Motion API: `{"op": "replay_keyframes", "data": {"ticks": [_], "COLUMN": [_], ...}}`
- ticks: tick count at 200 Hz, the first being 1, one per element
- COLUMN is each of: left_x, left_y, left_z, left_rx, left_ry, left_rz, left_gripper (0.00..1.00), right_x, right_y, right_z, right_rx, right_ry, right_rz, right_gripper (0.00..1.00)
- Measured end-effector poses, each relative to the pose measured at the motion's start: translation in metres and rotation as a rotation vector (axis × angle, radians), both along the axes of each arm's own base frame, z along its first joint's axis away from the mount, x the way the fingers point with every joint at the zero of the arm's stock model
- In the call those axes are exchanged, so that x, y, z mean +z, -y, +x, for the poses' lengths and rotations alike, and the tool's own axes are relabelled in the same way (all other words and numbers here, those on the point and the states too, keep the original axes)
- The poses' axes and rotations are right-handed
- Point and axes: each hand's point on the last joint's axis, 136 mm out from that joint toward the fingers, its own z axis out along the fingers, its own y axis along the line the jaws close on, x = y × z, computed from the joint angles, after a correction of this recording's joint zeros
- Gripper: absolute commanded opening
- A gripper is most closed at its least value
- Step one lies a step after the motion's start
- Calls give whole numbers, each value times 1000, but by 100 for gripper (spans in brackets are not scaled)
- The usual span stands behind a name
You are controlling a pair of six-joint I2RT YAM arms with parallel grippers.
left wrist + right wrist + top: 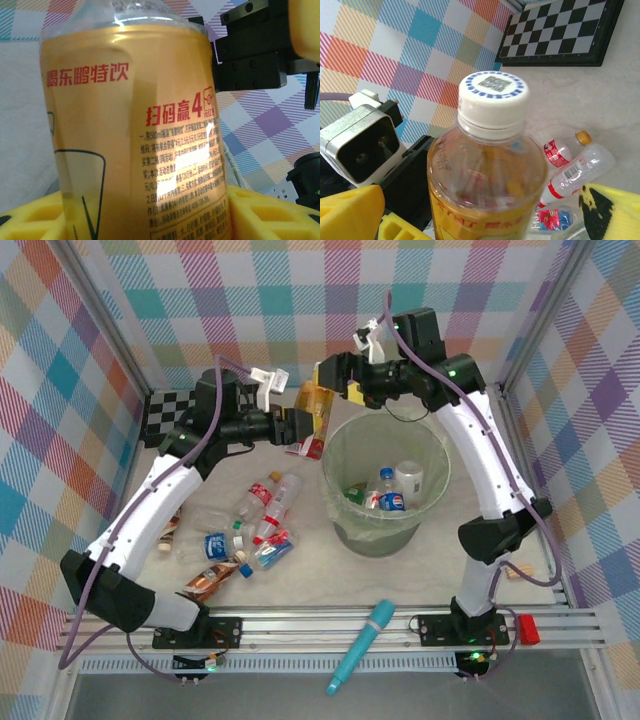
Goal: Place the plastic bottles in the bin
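Observation:
An orange-labelled plastic bottle (312, 408) with a white cap hangs in the air just left of the bin (380, 532), a pale-green basket with a clear liner. My left gripper (298, 426) is shut on the bottle's label (130, 140), a yellow pad on either side. My right gripper (337, 373) stands open around the cap end (492, 95); its yellow fingers (350, 210) are well clear of the bottle. Several bottles (392, 496) lie inside the bin. More bottles (268, 512) are scattered on the table to its left, below the held one (577, 170).
A black-and-white checkerboard (160, 415) leans at the back left (560, 30). A teal pen-shaped tube (362, 645) lies across the front rail. A small red block (527, 628) sits on the rail at the right. Checked walls close in the back and both sides.

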Motion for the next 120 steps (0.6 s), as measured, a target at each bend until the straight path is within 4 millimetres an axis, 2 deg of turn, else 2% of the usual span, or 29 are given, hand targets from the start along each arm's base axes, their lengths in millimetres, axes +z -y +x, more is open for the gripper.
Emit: {"op": "replay_keyframes", "data": {"ticks": [75, 94, 120], "left_x": [4, 4, 4], "left_y": [8, 8, 7], "left_z": [-1, 0, 2], "left_rx": [-22, -17, -5], "left_ry": [7, 4, 4], "left_rz": [-5, -5, -3], "left_gripper": [49, 52, 58], "right_x": [-14, -13, -12], "right_y": [-14, -14, -15], "right_z": [6, 7, 8], "right_rx": [12, 11, 8], "right_ry": [-60, -57, -56], "right_rz": [10, 13, 19], "right_gripper": [68, 59, 53]}}
